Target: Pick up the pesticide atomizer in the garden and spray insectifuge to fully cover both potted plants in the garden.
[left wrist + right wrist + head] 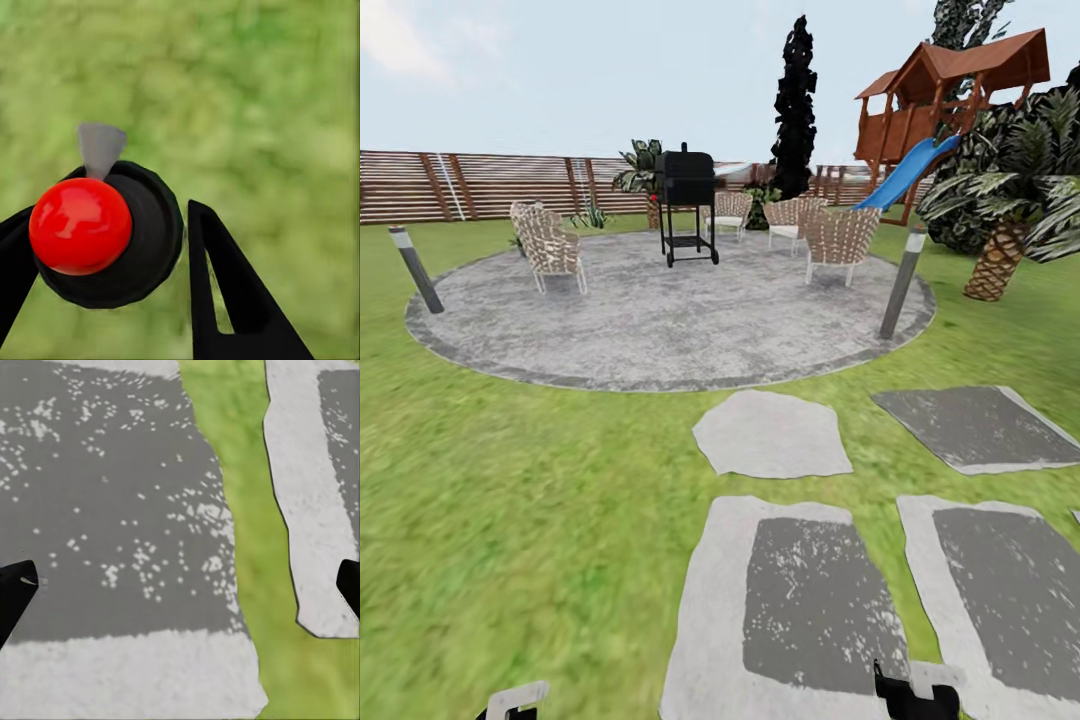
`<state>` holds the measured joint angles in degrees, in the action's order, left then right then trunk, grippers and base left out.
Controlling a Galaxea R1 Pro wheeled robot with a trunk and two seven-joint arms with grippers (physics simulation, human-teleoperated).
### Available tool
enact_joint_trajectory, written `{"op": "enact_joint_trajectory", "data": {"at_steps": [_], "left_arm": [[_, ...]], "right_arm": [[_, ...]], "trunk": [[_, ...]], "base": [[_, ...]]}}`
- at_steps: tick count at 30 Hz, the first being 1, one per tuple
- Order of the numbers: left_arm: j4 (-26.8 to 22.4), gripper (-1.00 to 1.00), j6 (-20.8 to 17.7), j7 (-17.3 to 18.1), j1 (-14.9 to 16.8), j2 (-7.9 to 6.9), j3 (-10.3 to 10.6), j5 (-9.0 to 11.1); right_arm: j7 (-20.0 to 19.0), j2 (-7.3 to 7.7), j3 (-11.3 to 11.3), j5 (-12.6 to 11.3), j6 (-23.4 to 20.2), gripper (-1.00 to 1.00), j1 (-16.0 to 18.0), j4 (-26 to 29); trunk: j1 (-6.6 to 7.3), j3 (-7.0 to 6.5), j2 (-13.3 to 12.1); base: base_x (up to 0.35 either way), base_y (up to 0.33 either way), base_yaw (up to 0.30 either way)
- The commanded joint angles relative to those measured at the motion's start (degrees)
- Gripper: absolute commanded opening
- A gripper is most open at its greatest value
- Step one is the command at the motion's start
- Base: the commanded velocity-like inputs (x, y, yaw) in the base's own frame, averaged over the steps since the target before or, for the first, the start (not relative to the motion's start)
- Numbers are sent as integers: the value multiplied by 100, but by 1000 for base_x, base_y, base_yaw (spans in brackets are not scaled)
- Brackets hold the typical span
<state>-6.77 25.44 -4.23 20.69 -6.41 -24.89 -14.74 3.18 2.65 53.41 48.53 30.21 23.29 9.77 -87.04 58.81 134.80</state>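
Red and glossy, the round spot on the atomizer's [112,240] top faces the left wrist camera, set on a dark circular cap with a small grey nozzle sticking out from its rim. The left gripper [105,255] has the atomizer between its black fingers [225,285], one to each side of the cap and close against it, so it is closed around the bottle, with blurred green lawn [247,90] below. In the head view a bit of the left arm [515,700] shows at the bottom edge over the grass. The right gripper [180,585] hangs with its two dark fingertips [15,589] far apart at opposite edges of the wrist picture, wide and holding nothing, above a grey slab [112,495] with a pale border; a strip of grass separates it from a second slab [315,510]. The head view shows the right gripper's dark body [915,695] at the bottom edge over the same slabs [810,600]. Beyond lie an irregular pale stone [770,435] and a round paved area [660,310] holding a black grill [685,200] and wicker chairs [550,245], with two short post lamps [903,280] at its edge. A brown slatted fence [480,185] runs behind, with a playhouse and blue slide [910,165] and a palm [1000,250] to the right.
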Motion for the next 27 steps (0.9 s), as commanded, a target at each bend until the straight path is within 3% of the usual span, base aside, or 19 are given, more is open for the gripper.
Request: {"op": "enact_joint_trajectory", "data": {"at_steps": [1, 27], "left_arm": [[9, -100, 22, -41, 5, 0, -15, -63], [9, -100, 22, -42, 5, 0, -15, -30]], "right_arm": [[39, 0, 29, 60, 20, 100, 3, -10], [42, 8, 29, 60, 20, 100, 6, -10]], "trunk": [[-2, 8, 2], [-2, 14, 2]], "base": [[317, -117, 198], [310, -127, 17]]}}
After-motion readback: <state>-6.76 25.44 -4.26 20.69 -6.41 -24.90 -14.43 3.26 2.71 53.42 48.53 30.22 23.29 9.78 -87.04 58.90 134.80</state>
